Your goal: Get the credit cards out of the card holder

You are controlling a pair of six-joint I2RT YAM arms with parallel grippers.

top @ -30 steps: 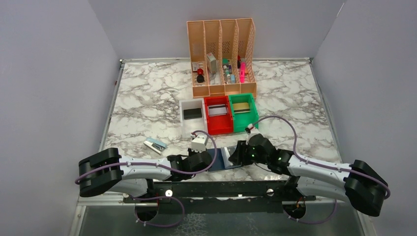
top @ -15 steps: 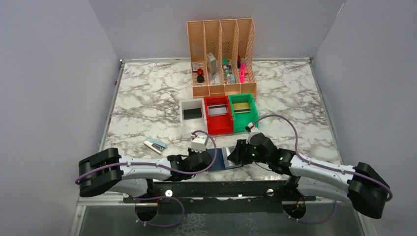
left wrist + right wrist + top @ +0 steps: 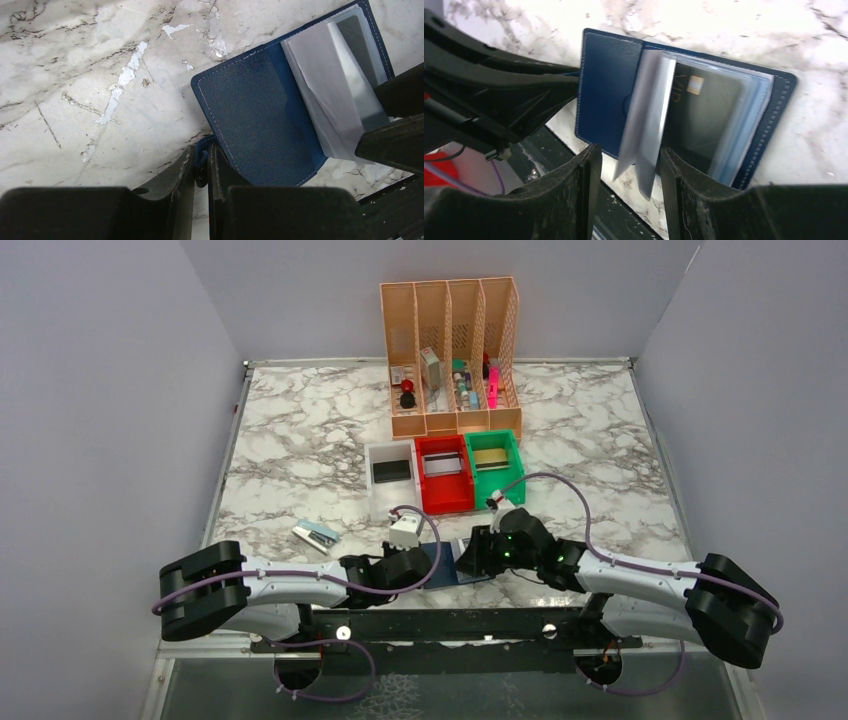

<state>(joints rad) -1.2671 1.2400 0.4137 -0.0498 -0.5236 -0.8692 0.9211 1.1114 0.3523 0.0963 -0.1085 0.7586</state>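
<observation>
The navy-blue, stitched, grained two-panel card holder (image 3: 250, 115) lies open on the marble-patterned counter (image 3: 90, 75), near its front edge between the arms. The left tool (image 3: 201, 156) is closed on the holder's near edge. The right tool (image 3: 629, 155) is parted, with its jaws set either side of the limp, greyish see-through pocket leaves (image 3: 649, 110). A thin, rigid, dark grey credit card (image 3: 709, 110) with a gold chip is seated in a pocket. It is judged that only the card's edge should be pinched and drawn straight out along the pocket, with the holder pinned.
</observation>
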